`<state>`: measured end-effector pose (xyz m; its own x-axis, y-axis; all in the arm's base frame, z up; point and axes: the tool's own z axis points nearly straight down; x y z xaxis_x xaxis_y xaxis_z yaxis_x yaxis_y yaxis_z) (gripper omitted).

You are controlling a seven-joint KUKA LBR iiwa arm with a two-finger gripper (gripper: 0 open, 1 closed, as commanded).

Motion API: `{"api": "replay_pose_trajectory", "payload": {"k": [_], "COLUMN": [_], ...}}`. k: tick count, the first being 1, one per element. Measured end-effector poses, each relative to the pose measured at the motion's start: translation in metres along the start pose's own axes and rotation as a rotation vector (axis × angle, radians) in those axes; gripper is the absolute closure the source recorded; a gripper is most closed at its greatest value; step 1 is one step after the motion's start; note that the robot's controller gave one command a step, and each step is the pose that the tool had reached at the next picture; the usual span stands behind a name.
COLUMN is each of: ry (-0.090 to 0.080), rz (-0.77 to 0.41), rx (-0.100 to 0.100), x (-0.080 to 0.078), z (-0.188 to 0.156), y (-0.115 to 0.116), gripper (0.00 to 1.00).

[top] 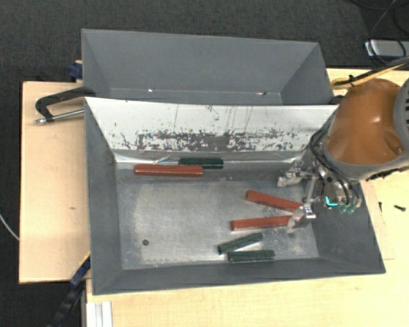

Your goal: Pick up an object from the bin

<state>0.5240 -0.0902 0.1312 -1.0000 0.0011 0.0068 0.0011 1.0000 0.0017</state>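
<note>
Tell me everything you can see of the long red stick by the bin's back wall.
The red stick is a long, thin, straight bar, reddish-brown and dull; it could be plastic or painted wood. It lies flat on the floor of the bin, along the foot of the back wall, left of centre. A dark green stick lies just behind its right end and seems to touch it. The gripper is well off to its right.

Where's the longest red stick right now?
In the camera view the longest red stick lies flat at the foot of the bin's back wall, left of the middle, with a dark green stick beside its right end.
</note>
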Motion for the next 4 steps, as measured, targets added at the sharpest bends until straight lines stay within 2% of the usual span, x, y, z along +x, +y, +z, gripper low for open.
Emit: {"api": "replay_pose_trajectory", "payload": {"k": [1,2,4], "ry": [-0.008,-0.017,-0.013], "rz": [-0.002,0.026,0.026], "rx": [0.001,0.002,0.001], "x": [-0.002,0.006,0.005], "z": [-0.004,0.053,0.052], "y": [0.000,0.016,0.017], "gripper": [0.00,0.00,0.00]}}
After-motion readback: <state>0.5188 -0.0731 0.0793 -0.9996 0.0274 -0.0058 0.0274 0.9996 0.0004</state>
